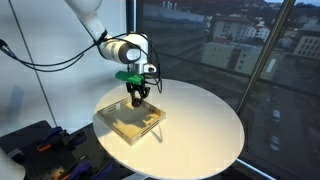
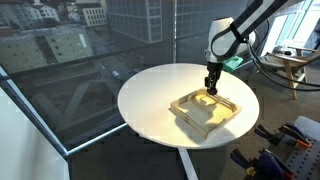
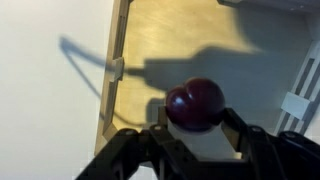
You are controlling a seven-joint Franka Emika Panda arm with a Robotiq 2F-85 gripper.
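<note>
In the wrist view my gripper [image 3: 195, 118] is shut on a dark red, plum-like fruit [image 3: 196, 102], held between the two black fingers above a shallow wooden tray [image 3: 112, 70]. The fruit's shadow falls on the tray's pale floor. In both exterior views the gripper [image 1: 137, 97] [image 2: 211, 87] hangs just over the far part of the tray [image 1: 131, 126] [image 2: 205, 112], which lies on a round white table [image 1: 200, 120] [image 2: 150, 95]. The fruit itself shows only as a small dark blob in the exterior views.
The tray has low raised walls with small white clips on its sides [image 3: 117, 68]. Large windows surround the table. A black toolbox or cart with tools [image 1: 35, 145] [image 2: 285, 150] stands on the floor beside the table, and cables trail from the arm.
</note>
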